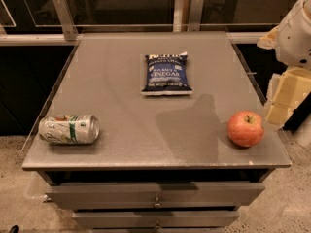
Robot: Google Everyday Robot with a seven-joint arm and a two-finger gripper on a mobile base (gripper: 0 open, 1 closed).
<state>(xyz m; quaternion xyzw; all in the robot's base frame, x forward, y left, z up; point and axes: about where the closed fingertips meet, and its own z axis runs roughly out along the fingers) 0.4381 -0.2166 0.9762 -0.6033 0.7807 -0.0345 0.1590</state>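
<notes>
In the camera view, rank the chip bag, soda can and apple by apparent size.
1. Chip bag, though farthest back.
2. Soda can, lying on its side; nearly matches the bag.
3. Apple, nearest the gripper, which is off the right edge of the table.

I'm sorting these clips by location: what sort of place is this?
Probably an office or lab corner: a grey drawer cabinet stands against a glass partition on a speckled floor. The gripper hangs just off the cabinet's right edge, nearest the apple.
</notes>
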